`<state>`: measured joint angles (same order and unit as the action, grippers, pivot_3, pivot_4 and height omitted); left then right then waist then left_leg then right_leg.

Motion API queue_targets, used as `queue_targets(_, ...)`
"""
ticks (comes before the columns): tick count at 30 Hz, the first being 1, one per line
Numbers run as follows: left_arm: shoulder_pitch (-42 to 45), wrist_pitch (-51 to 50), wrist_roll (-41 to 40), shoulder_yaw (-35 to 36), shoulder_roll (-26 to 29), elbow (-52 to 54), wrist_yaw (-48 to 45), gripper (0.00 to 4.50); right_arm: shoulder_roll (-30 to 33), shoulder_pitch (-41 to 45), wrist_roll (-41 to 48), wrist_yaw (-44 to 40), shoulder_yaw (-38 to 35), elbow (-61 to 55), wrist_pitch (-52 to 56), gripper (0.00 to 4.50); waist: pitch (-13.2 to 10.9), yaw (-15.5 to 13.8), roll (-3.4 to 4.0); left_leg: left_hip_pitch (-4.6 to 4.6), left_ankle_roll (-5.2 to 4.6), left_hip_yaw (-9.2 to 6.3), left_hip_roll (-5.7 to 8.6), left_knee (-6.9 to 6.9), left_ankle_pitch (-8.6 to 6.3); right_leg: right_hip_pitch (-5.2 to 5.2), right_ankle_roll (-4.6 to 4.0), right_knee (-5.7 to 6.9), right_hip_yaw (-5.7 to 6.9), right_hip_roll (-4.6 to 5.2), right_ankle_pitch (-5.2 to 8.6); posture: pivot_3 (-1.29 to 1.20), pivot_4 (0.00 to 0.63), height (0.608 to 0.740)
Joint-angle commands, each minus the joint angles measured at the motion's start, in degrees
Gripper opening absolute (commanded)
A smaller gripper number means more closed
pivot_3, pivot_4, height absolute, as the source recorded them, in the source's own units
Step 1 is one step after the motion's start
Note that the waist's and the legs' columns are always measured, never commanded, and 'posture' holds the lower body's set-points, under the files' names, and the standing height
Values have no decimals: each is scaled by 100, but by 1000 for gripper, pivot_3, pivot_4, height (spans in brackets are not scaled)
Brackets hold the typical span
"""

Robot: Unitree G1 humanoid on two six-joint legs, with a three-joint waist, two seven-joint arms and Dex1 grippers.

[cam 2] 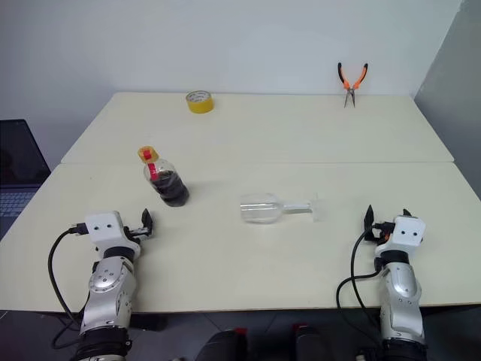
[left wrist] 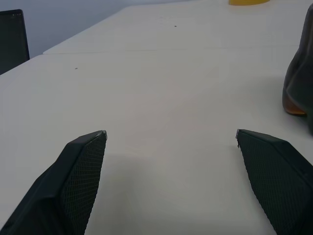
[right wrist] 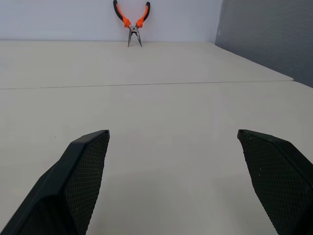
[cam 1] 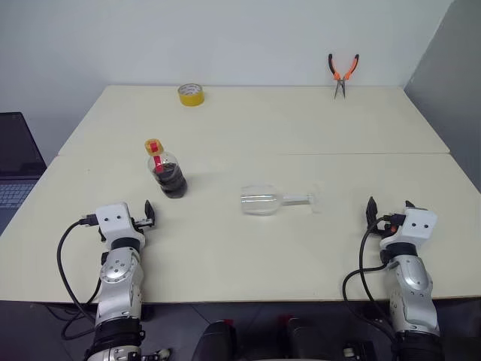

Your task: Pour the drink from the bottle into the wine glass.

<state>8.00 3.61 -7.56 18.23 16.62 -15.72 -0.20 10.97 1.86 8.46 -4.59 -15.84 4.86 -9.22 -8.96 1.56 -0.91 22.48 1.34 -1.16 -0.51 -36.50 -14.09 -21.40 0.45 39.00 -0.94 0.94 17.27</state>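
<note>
The wine glass (cam 1: 264,200) lies on its side near the middle of the table (cam 1: 301,135), foot toward the robot's right. The bottle (cam 1: 167,171) stands upright to its left, cap on, the drink (cam 1: 173,181) filling its lower body.

Both grippers hover empty near the front edge, fingers spread wide: left gripper (cam 1: 148,213) just short of the bottle, right gripper (cam 1: 387,209) well apart from the glass.

Risks:
- The lying glass may roll if nudged off-centre.
- Pouring before the glass is righted and the cap removed would likely spill.

Count: one bottle, one wine glass, one yellow tape roll (cam 1: 191,94), one pair of orange-handled pliers (cam 1: 342,74).
</note>
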Motion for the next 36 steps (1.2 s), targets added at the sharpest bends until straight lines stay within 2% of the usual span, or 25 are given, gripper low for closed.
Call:
queue_targets(1, -69, 162, 202, -114, 63, -15, -45, 4485, 20, 62, 56, 17, -73, -107, -93, 4500, 0, -1, 0, 0, 0, 0, 0, 0, 0, 0, 0, 0, 0, 0, 0, 0, 150, 740)
queue_targets(8, -140, 67, 477, -223, 112, 13, -25, 4485, 17, 44, 4, 41, -59, -131, -92, 4500, 0, -4, 0, 1, 0, 0, 1, 0, 0, 0, 0, 0, 0, 1, 0, 0, 150, 740)
queue_targets(13, -290, 85, 163, -225, 106, 218, -503, 4485, -15, -29, 6, -4, -6, -244, -106, 4500, 0, -2, 0, 0, 0, 1, 1, 0, 0, 0, 0, 0, -2, 1, 0, 0, 150, 740)
queue_targets(18, -512, 339, 431, -354, 227, 204, -630, 4485, 67, -325, -3, -697, 579, -650, -157, 4500, 0, 1, 0, 0, 0, 1, 0, 1, 0, -1, 0, -1, -1, 1, 0, 0, 150, 740)
queue_targets(26, -382, 503, 294, -608, 180, 86, -1155, 4485, 207, -773, 71, -1412, 1215, -1446, 15, 4500, 0, -46, 0, 0, 0, 0, 4, 3, 0, 1, 1, -3, 2, 6, 1, 0, 150, 740)
queue_targets(36, 113, 170, 14, -683, 191, 5, -1664, 4485, 804, -1251, 1030, -2341, 1498, -2885, 1233, 4500, -2, -145, -4, 6, 0, -9, 6, -1, 0, 2, 2, -4, 10, 6, 1, 0, 150, 740)
